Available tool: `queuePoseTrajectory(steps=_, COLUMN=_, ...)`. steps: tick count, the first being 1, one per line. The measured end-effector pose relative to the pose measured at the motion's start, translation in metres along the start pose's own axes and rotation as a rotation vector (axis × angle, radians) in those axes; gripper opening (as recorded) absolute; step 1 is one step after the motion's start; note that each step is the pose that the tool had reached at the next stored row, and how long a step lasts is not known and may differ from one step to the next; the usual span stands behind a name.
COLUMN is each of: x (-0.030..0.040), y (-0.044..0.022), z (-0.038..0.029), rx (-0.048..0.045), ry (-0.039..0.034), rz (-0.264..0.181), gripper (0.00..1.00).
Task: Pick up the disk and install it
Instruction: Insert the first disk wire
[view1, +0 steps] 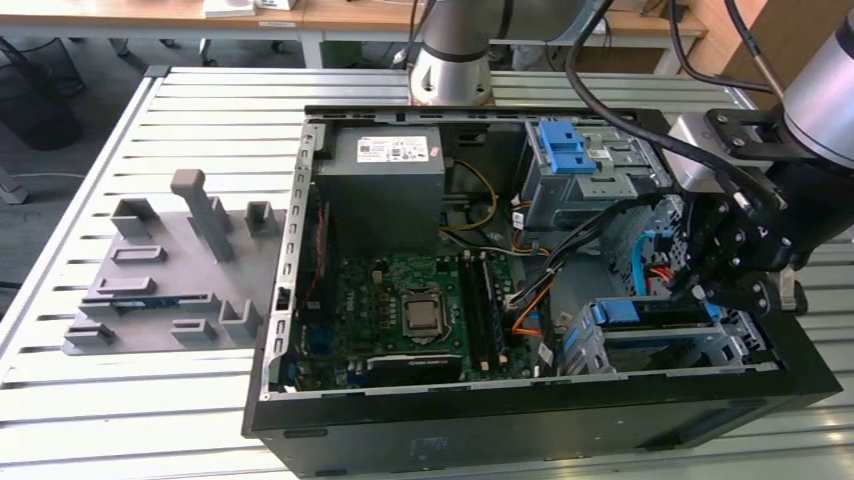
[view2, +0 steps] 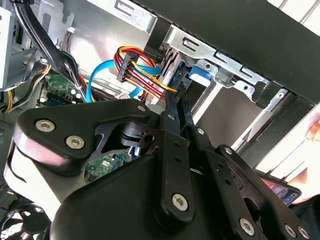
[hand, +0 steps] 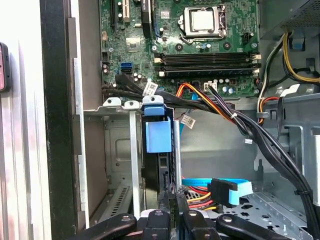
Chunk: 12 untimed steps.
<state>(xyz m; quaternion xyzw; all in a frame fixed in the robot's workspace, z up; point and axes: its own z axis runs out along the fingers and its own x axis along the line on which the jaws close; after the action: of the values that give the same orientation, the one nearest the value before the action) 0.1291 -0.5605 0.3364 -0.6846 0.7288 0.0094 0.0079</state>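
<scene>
I have the black linkage gripper (view1: 727, 265) down inside the open black tower computer case (view1: 534, 430), at the exterior view's right end. In the first wrist view its two black fingers (hand: 167, 210) run close together, pinched on the edge of the disk (hand: 159, 150), a flat drive standing on edge in a blue plastic carrier bracket. The second wrist view shows the same thin clamp, fingertips (view2: 175, 102) at the metal bay.

The disk sits upright in a slot of the silver sheet-metal drive cage (hand: 120, 150) at the case's near corner in the exterior view, its blue tab showing at the cage top (view1: 647, 312).

Just beside the gripper, a blue flat data cable (hand: 235, 187) and a red-yellow-black wire bundle (view2: 137, 70) end at a black connector.

Further in, the green motherboard (view1: 400, 310) lies flat with its bare square processor (view1: 423, 315). Beyond it stand the grey power supply box (view1: 387, 175) and a second metal cage with a blue latch (view1: 567, 155).

Outside the case, on the slatted metal table (view1: 174, 410), a grey plastic fixture plate (view1: 160, 275) sits toward the exterior view's left.
</scene>
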Motion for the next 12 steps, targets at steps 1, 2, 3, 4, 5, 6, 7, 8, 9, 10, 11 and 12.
queuePoseTrajectory(steps=1, x=0.0001, y=0.0000, z=0.0003, rx=0.0000, ry=0.0001, rz=0.000, gripper=0.16)
queuePoseTrajectory(steps=2, x=0.0001, y=0.0000, z=0.0005, rx=0.0000, ry=0.0001, rz=0.000, gripper=0.16)
queuePoseTrajectory(steps=3, x=0.0002, y=0.0000, z=0.0008, rx=0.0000, ry=-0.0001, rz=0.000, gripper=0.16)
queuePoseTrajectory(steps=4, x=0.0004, y=0.0000, z=0.0011, rx=0.0000, ry=-0.0003, rz=0.000, gripper=0.16)
queuePoseTrajectory(steps=5, x=0.0005, y=0.0000, z=0.0014, rx=-0.0001, ry=-0.0003, rz=-0.002, gripper=0.16)
queuePoseTrajectory(steps=6, x=0.0006, y=0.0000, z=0.0016, rx=-0.0002, ry=0.0000, rz=-0.005, gripper=0.16)
queuePoseTrajectory(steps=7, x=0.0007, y=0.0000, z=0.0019, rx=-0.0003, ry=0.0001, rz=-0.010, gripper=0.16)
queuePoseTrajectory(steps=8, x=0.0006, y=0.0002, z=0.0022, rx=-0.0005, ry=0.0000, rz=-0.016, gripper=0.16)
queuePoseTrajectory(steps=9, x=0.0007, y=0.0005, z=0.0023, rx=-0.0005, ry=0.0000, rz=-0.018, gripper=0.16)
queuePoseTrajectory(steps=10, x=0.0007, y=0.0005, z=0.0024, rx=-0.0005, ry=0.0001, rz=-0.018, gripper=0.16)
queuePoseTrajectory(steps=11, x=0.0007, y=0.0005, z=0.0025, rx=-0.0005, ry=0.0000, rz=-0.018, gripper=0.16)
queuePoseTrajectory(steps=12, x=0.0007, y=0.0005, z=0.0026, rx=-0.0006, ry=0.0000, rz=-0.018, gripper=0.16)
